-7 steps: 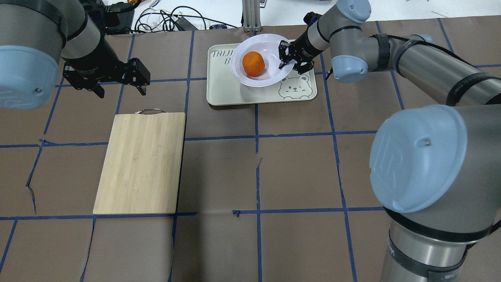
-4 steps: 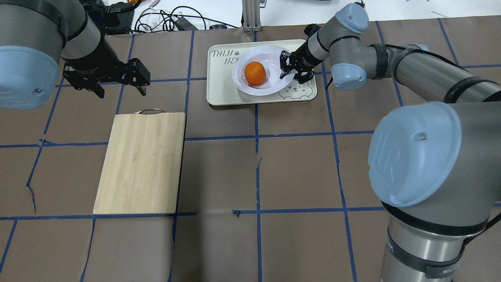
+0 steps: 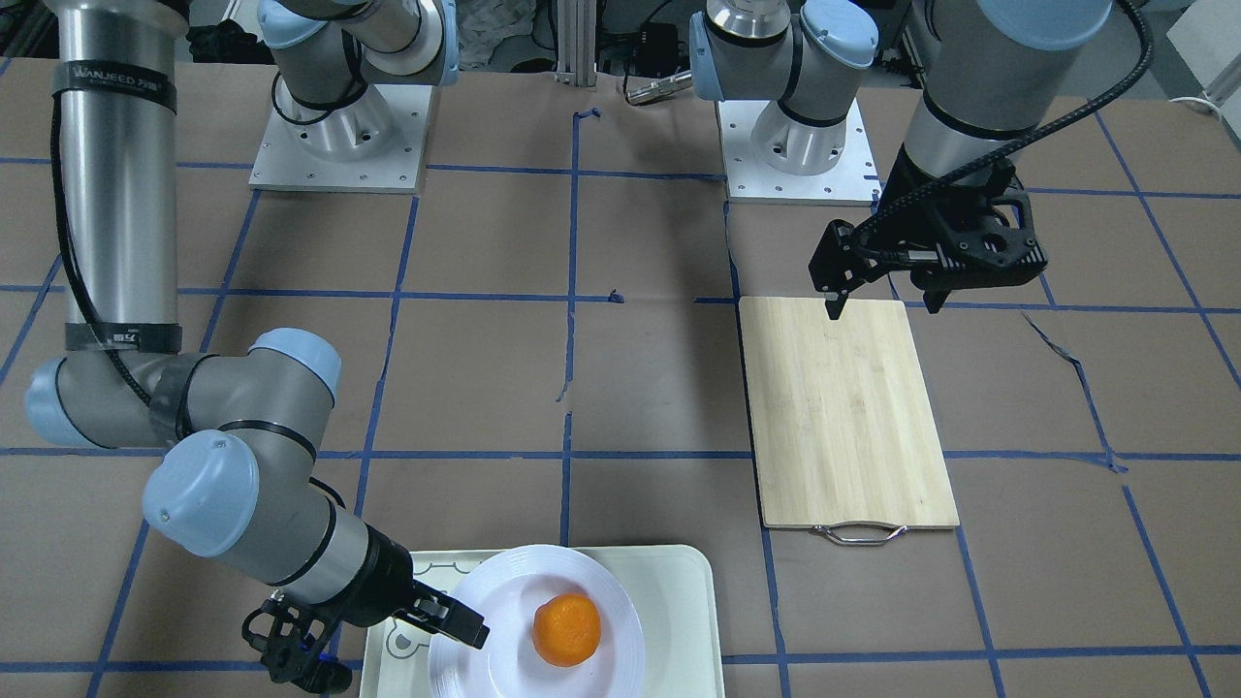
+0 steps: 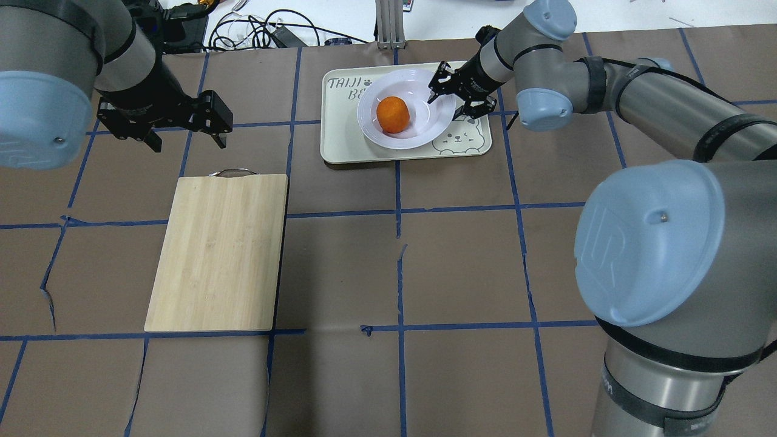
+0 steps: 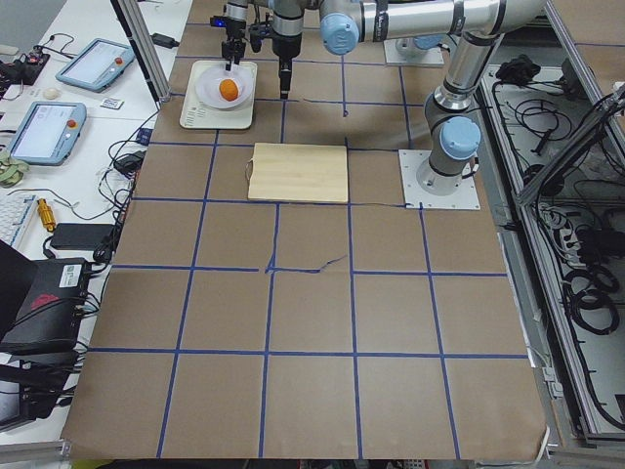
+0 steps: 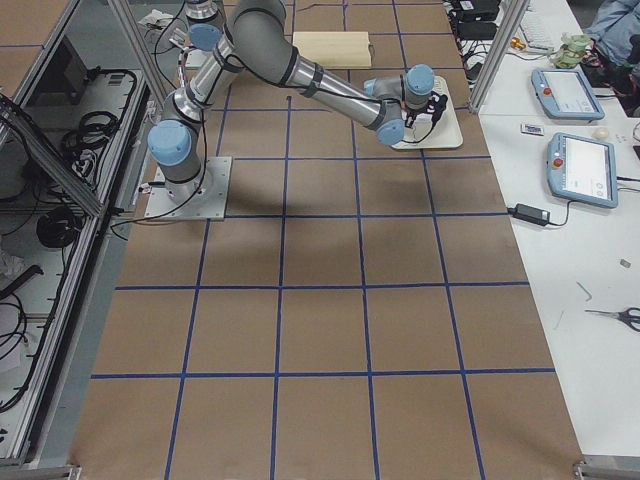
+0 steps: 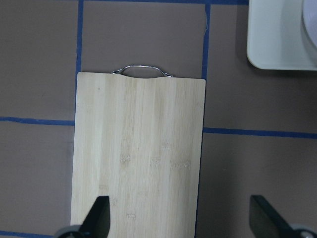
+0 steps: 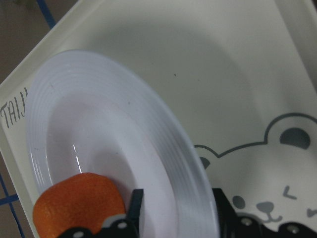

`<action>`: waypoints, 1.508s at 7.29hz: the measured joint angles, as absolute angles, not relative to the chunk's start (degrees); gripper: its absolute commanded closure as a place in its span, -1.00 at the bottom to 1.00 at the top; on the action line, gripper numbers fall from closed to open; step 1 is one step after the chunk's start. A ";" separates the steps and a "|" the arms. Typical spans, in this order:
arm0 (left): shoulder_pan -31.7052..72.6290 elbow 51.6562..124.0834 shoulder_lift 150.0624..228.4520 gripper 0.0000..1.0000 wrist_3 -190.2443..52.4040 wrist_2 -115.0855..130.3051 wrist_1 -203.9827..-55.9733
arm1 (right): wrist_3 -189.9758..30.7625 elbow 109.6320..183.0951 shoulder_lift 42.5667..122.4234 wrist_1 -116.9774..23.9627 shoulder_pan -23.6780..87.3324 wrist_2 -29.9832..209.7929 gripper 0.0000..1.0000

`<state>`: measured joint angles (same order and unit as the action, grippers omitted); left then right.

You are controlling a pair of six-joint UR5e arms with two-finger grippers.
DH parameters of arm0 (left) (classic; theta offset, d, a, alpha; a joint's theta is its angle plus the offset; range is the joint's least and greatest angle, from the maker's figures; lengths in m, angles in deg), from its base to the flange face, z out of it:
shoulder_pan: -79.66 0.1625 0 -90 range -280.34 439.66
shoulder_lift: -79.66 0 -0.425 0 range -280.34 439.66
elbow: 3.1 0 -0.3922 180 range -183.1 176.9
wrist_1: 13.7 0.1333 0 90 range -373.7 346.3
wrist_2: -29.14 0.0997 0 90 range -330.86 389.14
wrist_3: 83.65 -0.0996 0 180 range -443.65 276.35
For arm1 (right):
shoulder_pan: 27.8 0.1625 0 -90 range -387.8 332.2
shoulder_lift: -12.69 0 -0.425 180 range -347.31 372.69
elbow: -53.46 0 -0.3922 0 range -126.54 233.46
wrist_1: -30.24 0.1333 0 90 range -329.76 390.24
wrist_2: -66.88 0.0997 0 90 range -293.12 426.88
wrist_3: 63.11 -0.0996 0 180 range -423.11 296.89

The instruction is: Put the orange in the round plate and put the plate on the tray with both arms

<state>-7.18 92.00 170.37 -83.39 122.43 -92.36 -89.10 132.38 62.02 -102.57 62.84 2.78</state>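
Note:
The orange [image 4: 392, 115] lies in the sunken centre of the white round plate [image 4: 419, 130], and the plate rests on the cream tray [image 4: 346, 145] with the bear face at the far middle of the table. My right gripper [image 4: 452, 106] is open and straddles the plate's right rim; the right wrist view has one finger over the plate [image 8: 99, 124] next to the orange [image 8: 79, 203] and the other outside the rim above the tray [image 8: 237, 74]. My left gripper [image 4: 188, 144] hangs open and empty above the cutting board.
A light wooden cutting board [image 4: 218, 252] with a metal handle lies at the left of the table. Cables [image 4: 261, 30] and a metal post stand behind the table's far edge. Tablets [image 5: 98, 63] sit on a side bench past the tray.
The plate with the orange came down onto the tray, and the right gripper's fingers have spread apart from the rim. The left arm has not moved.

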 measured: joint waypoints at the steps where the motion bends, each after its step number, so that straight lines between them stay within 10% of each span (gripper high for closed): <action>1: -7.18 92.00 170.37 -1.00 -83.39 122.39 -92.36 | -84.47 130.36 63.94 -97.83 62.83 -2.01 -1.00; 11: -7.18 92.37 169.62 -1.00 -83.36 122.22 -92.73 | -68.15 126.66 91.81 -52.52 64.86 -24.21 -1.00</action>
